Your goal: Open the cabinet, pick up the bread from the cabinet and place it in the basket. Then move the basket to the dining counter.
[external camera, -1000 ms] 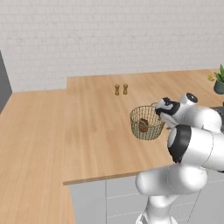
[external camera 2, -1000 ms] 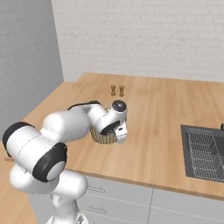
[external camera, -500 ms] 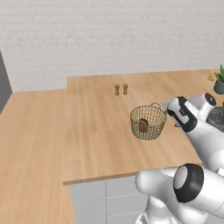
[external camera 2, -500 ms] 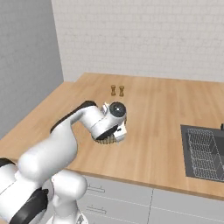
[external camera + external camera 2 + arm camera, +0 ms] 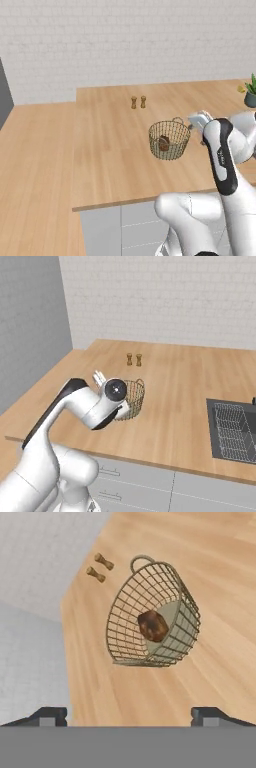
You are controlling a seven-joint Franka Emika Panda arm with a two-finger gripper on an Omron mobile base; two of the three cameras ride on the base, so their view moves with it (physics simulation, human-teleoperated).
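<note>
Basket [image 5: 152, 614] with the bread [image 5: 152, 625] inside it stood on the wide wooden surface [image 5: 105, 145], which I took for the dining counter because the two small brown shakers [image 5: 138, 102] stood on it further away. In the hand view the basket lay straight ahead of the hand [image 5: 128, 714], in front of the two dark fingertips [image 5: 49, 715] and apart from them; nothing was between the tips. The tips stood wide apart, so the hand was released and grasped nothing.

From the left base view the hand [image 5: 199, 120] was just beside the basket's [image 5: 169, 140] rim, on the side away from the shakers, with one small loop handle of the rim turned toward it. In the right base view the wrist covered part of the basket [image 5: 131, 399], so I could not tell from there whether they touched; the hand view showed a clear gap.

The bread [image 5: 163, 143] sat low on the bottom of the basket, a little toward the wall that was further from the hand. The basket had no long axis, as it is round.

My judgement was that the carrying step was finished: the basket rested on the surface, upright and well inside the edge. If any move was left, it was only to draw the hand back, away from the rim, without catching the wire.
</note>
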